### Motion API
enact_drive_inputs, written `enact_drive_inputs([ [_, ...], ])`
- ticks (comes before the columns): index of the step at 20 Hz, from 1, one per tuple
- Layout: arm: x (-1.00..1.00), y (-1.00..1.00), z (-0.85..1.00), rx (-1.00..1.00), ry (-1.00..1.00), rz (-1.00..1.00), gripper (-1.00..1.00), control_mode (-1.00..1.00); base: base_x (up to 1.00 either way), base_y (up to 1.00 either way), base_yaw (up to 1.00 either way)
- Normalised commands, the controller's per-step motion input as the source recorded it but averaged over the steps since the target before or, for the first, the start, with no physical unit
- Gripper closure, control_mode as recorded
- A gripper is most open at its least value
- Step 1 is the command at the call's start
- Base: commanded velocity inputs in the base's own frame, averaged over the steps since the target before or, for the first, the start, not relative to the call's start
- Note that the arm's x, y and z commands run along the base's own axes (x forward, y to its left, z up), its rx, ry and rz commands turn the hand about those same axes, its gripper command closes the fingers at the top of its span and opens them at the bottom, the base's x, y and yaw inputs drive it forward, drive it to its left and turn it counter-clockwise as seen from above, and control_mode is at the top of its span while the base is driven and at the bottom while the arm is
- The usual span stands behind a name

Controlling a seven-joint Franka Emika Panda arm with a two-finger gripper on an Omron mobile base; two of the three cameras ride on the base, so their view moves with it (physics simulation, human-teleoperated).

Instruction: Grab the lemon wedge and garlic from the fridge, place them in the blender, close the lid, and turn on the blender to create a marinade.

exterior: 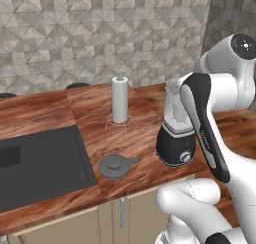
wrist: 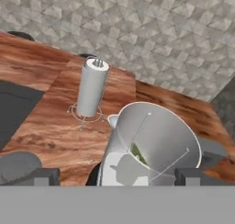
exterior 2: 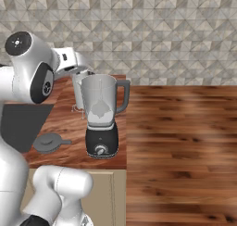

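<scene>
Lid [exterior: 116, 165] lies flat on the counter [exterior: 60, 113], left of the blender [exterior 2: 102, 115], below and apart from the wide-open gripper [wrist: 114, 175] hovering above the uncovered jar [wrist: 153, 140], wedge [wrist: 136, 153] inside.

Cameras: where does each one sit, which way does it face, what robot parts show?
Left base view: behind-left of arm, looks forward-down at the counter, blender, lid, paper-towel roll; white arm at right.
Right base view: behind-right, same counter; arm at left.
Hand view: above the jar, looking in; open gripper tips at bottom.
All three share blender and roll.
</scene>
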Motion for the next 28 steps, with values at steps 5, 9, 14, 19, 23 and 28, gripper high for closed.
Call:
enact_drive_inputs([
  [5, -0.36, 0.45, 0.01, -0.25, 0.13, 0.34, -1.00, -1.00, 0.00, 0.00, 0.00],
  [9, -0.16, 0.52, 0.00, -0.32, 0.19, 0.32, -1.00, -1.00, 0.00, 0.00, 0.00],
  [14, -0.02, 0.40, -0.15, -0.29, 0.19, 0.32, -1.00, -1.00, 0.00, 0.00, 0.00],
  [19, 0.00, 0.26, -0.55, -0.24, 0.20, 0.29, -1.00, -1.00, 0.00, 0.00, 0.00],
  [23, 0.00, 0.12, -0.76, -0.20, 0.15, 0.24, -1.00, -1.00, 0.00, 0.00, 0.00],
  [28, 0.01, 0.10, -0.81, -0.14, 0.05, 0.21, -1.00, -1.00, 0.00, 0.00, 0.00],
])
